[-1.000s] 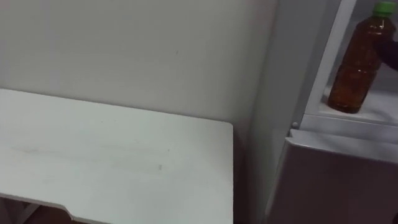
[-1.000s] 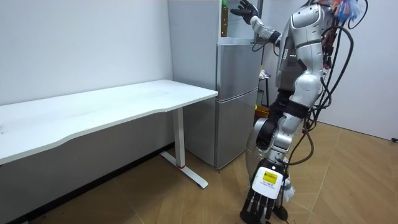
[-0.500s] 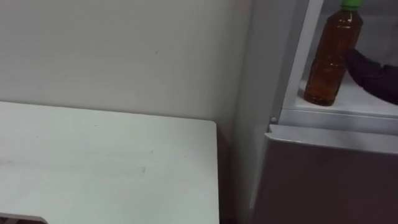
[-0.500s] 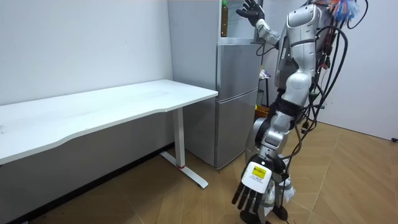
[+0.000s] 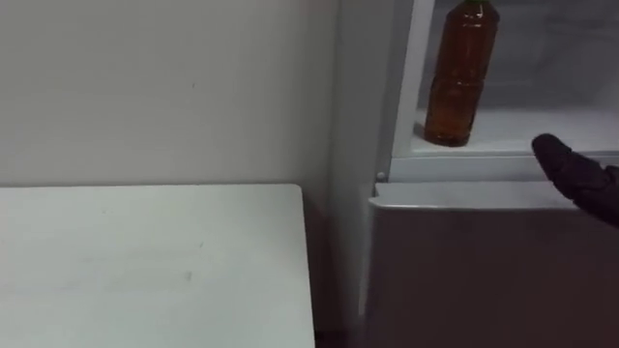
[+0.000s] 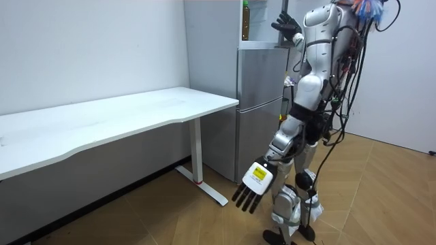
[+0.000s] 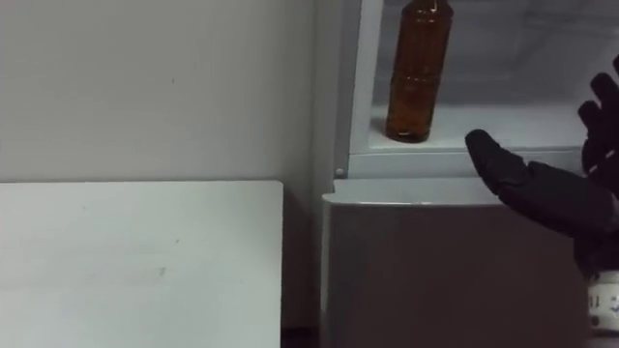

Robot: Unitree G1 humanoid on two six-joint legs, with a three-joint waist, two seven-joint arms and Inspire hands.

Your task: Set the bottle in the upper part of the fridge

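Right eye view gives us the bottle (image 7: 417, 72) standing upright on the white shelf (image 7: 503, 124) of the upper fridge compartment (image 7: 522, 48), at the shelf's front left corner, just beside the compartment's left frame. Its top runs out of the picture, and we see amber liquid inside.

Nothing grips it — the right robot hand (image 7: 553, 201) is lower and to the right, apart from the bottle, in front of the top edge of the lower fridge door (image 7: 435, 280). Its fingers are straight and spread, thumb reaching left, and it holds nothing; whether it touches the door we cannot tell.

Left of that door, the white counter (image 7: 135, 261) meets a pale wall (image 7: 145, 87).

Room view shows us the robot standing upright before the fridge (image 6: 259, 102), the left robot hand (image 6: 253, 186) hanging low beside its legs — fingers spread, empty.
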